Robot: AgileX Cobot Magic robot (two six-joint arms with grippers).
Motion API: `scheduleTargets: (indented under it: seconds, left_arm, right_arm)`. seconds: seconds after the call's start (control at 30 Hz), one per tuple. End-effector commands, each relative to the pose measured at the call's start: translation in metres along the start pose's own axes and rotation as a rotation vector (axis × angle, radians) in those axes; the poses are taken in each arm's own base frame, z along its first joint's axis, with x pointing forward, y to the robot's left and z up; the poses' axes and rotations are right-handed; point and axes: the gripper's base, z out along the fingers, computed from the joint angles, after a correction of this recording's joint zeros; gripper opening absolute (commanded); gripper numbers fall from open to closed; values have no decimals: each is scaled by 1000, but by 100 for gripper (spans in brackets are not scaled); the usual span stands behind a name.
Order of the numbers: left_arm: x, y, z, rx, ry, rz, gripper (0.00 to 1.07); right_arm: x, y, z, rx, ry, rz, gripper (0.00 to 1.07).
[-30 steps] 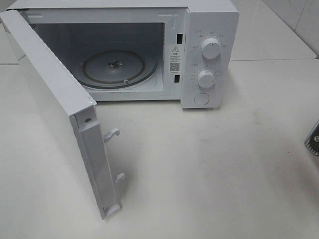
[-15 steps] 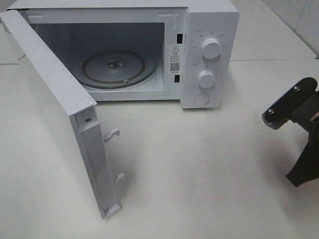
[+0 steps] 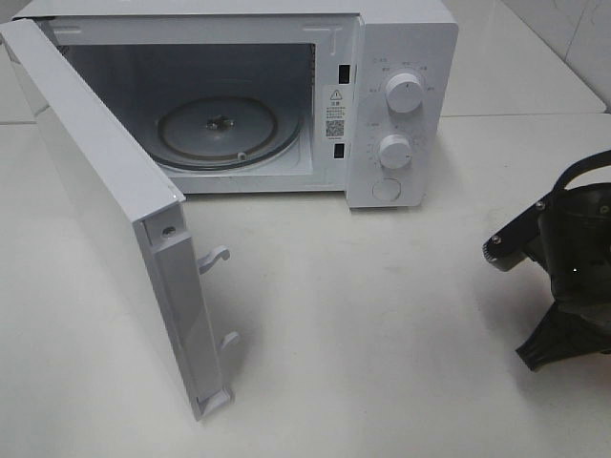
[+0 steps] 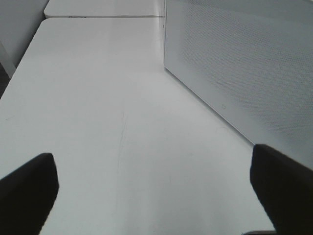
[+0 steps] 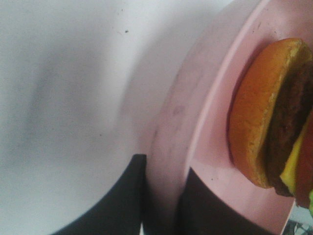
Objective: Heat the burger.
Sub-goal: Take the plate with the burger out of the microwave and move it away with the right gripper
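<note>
The burger (image 5: 274, 117) has a brown bun, dark patty and yellow cheese, and sits on a pink plate (image 5: 210, 147) in the right wrist view. My right gripper (image 5: 164, 198) is shut on the plate's rim, one dark finger on each side. In the high view only my right arm (image 3: 563, 258) shows at the right edge; plate and burger are out of that view. The white microwave (image 3: 401, 57) stands at the back with its door (image 3: 105, 210) swung wide open and a bare glass turntable (image 3: 220, 129) inside. My left gripper (image 4: 156, 183) is open and empty over the table.
The open door juts toward the front left, its two latch hooks (image 3: 218, 256) pointing right. The door's outer face (image 4: 244, 63) fills one side of the left wrist view. Two knobs (image 3: 404, 93) sit on the control panel. The white table (image 3: 382, 324) lies between my right arm and the oven.
My right arm has come in from the right edge and moved further left and lower over the table. The microwave and door have not moved.
</note>
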Motion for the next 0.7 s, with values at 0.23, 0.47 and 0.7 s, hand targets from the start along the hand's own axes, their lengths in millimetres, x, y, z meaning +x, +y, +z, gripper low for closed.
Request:
scheduleTargets:
  seconds: [0.23,0.47,0.7]
  left_arm:
    - [0,0,-2,0,-31,-2,100]
    - [0,0,-2,0,-31,-2,100]
    - [0,0,-2,0,-31,-2,100]
  right_arm:
    - [-10,-7,34,117,66,36,7]
    - [-10,-1,44,128,97,29,20]
    - [-9,-1,43,126,113,38,44]
